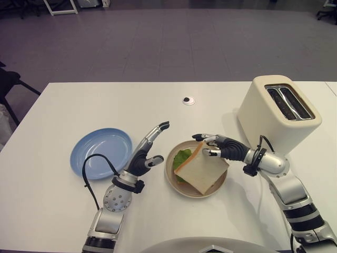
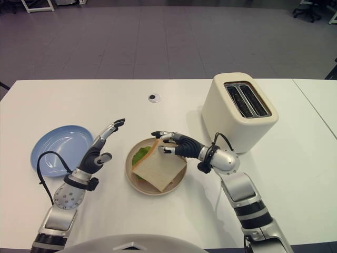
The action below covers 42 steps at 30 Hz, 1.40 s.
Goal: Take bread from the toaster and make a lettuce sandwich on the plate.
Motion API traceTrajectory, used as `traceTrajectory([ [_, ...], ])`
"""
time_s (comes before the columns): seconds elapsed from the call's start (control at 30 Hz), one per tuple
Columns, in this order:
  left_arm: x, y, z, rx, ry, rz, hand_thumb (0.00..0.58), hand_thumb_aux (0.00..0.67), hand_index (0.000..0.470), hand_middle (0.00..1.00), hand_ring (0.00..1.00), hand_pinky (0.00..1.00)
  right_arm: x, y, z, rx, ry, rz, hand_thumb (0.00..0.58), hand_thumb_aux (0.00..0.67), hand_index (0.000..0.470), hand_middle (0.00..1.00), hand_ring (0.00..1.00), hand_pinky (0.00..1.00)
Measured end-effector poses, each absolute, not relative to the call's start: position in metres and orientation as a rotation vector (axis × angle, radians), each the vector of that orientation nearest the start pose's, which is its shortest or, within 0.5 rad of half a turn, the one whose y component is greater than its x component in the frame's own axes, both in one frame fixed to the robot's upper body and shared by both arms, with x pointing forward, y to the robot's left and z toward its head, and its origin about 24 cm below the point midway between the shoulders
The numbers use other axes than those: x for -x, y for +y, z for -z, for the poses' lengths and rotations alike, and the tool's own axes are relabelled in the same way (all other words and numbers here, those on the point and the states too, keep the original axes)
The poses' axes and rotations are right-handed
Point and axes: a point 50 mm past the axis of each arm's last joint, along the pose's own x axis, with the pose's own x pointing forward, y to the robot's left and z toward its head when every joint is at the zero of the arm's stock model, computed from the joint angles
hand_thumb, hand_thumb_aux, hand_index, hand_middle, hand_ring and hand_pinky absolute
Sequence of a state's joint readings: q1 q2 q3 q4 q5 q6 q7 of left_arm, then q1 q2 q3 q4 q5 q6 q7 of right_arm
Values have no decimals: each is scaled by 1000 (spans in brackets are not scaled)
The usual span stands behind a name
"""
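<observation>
We've got the right robot hand (image 1: 213, 145) pinching the top edge of the bread slice (image 1: 202, 173), fingers curled over it. The slice sits tilted over the tan plate (image 1: 179, 187) at the middle of the table (image 1: 52, 200), with lettuce (image 1: 182, 156) peeking out at its 10 o'clock side. The toaster (image 1: 276, 113) stands at 2 o'clock from the plate, the blue plate (image 1: 100, 153) at 9 o'clock. Between the two plates, the left robot hand (image 1: 147, 154) hovers spread, holding nothing
</observation>
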<state>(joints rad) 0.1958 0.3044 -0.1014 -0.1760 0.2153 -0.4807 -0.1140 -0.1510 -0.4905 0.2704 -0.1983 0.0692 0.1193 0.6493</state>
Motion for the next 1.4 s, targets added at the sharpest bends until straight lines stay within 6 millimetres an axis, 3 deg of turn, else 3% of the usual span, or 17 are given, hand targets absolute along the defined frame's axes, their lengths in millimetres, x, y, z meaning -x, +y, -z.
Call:
traceTrajectory([
  [0.3, -198, 152, -76, -535, -429, 390, 0, 0, 0, 0, 0, 0, -265, -134, -81, 580, 7, -872, 580, 662, 464, 0, 0, 0],
  [0.37, -194, 150, -76, -628, -457, 442, 0, 0, 0, 0, 0, 0, -270, -136, -79, 594, 8, -855, 574, 604, 424, 0, 0, 0],
  [0.47, -187, 150, -74, -799, -496, 510, 0, 0, 0, 0, 0, 0, -273, -134, -74, 603, 9, -853, 577, 623, 437, 0, 0, 0],
  [0.63, -176, 139, -67, -1069, -564, 650, 0, 0, 0, 0, 0, 0, -272, -126, -67, 612, -13, -879, 573, 599, 420, 0, 0, 0],
  [0.87, -166, 120, -54, -1232, -610, 779, 0, 0, 0, 0, 0, 0, -271, -118, -62, 618, -37, -890, 576, 617, 433, 0, 0, 0],
  [1.0, -165, 116, -52, -1272, -622, 797, 0, 0, 0, 0, 0, 0, -274, -116, -60, 631, -49, -873, 572, 591, 415, 0, 0, 0],
  [1.03, -165, 115, -51, -1281, -621, 802, 0, 0, 0, 0, 0, 0, -275, -116, -58, 632, -44, -869, 527, 468, 328, 0, 0, 0],
  [1.07, -165, 114, -49, -1303, -621, 816, 0, 0, 0, 0, 0, 0, -275, -117, -54, 637, -23, -869, 251, 166, 116, 0, 0, 0],
  [1.1, -165, 113, -47, -1328, -626, 836, 0, 0, 0, 0, 0, 0, -275, -118, -51, 640, -9, -867, 0, 0, 0, 0, 0, 0],
  [1.3, -170, 113, -42, -1421, -612, 855, 0, 0, 0, 0, 0, 0, -276, -119, -52, 652, -24, -848, 0, 0, 0, 0, 0, 0],
  [1.4, -171, 113, -41, -1449, -599, 858, 0, 0, 0, 0, 0, 0, -282, -128, -72, 624, -127, -775, 0, 0, 0, 0, 0, 0],
])
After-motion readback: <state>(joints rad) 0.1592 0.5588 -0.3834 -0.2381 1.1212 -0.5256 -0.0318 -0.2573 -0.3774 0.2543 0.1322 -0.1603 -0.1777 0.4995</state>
